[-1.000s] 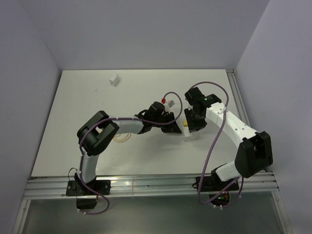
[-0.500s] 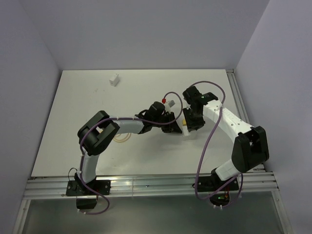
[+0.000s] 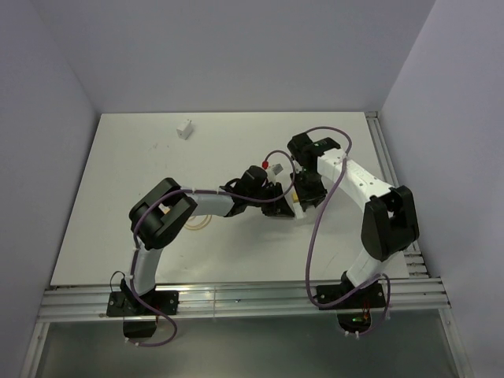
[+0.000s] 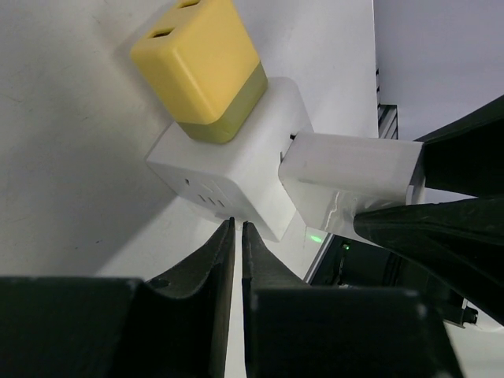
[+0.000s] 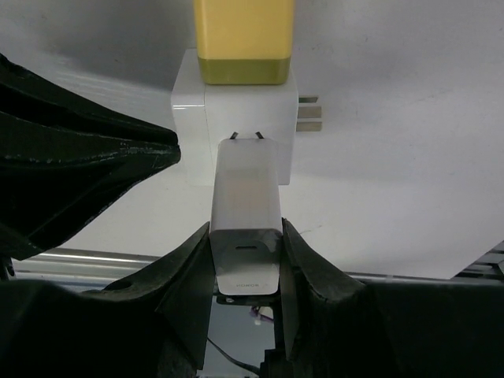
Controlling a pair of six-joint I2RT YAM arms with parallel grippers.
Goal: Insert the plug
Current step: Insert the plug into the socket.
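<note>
I see the right jaws clamped on the white plug (image 5: 246, 213), its prongs at the face of the white socket cube (image 5: 193, 118) (still showing, not seated), below the yellow plug (image 5: 244, 35). The left jaws are together, tips at the cube's edge on the desk (image 5: 394, 197).

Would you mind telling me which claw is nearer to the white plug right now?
Right. The right claw is shut on the white plug, whose prongs meet the socket block. The left claw is shut and empty, its tips by the block's edge, apart from the plug.
</note>
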